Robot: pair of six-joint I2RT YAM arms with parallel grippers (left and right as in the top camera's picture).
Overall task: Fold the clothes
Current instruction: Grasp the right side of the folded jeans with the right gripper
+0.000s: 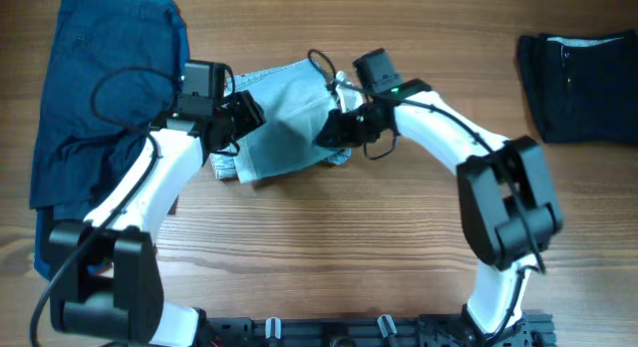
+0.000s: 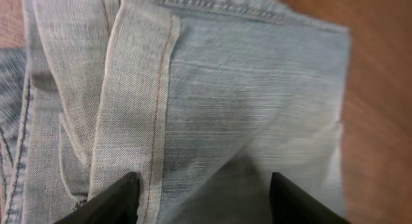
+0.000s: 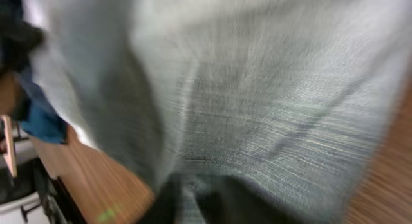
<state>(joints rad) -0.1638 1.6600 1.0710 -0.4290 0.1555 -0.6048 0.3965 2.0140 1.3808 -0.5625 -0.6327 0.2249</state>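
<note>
Task's thing: pale light-wash blue denim shorts (image 1: pixel 284 118) lie partly folded in the middle of the wooden table (image 1: pixel 349 237), between the two arms.
Cuffed hem: a turned-up band with a reddish stitch line (image 2: pixel 132 102) runs lengthways beside flat denim. Layers stack on its far side, so at least one fold looks made.
Left gripper: the left gripper (image 1: pixel 244 118) hangs over the shorts' left edge. In the wrist view its black fingers (image 2: pixel 116 198) stand spread apart with cloth below and nothing between them, probably lined up to pin or take that edge.
Right gripper: the right gripper (image 1: pixel 334 128) sits at the shorts' right edge, where the cloth bunches. Its wrist view is blurred and filled with denim close to the lens. I cannot tell whether the fingers pinch the cloth or only rest by it.
Why both flank it: one arm on each side lets one hold the cloth flat while the other carries an edge over.
Waiting pile: a heap of mid-blue and dark blue cloth garments (image 1: pixel 100 98) lies at the table's left, close beside the work.
Done pile, by my judgement: a dark navy folded garment (image 1: pixel 578 88) sits at the far right edge.
Risk: stiff denim may spring open if released unpressed.
</note>
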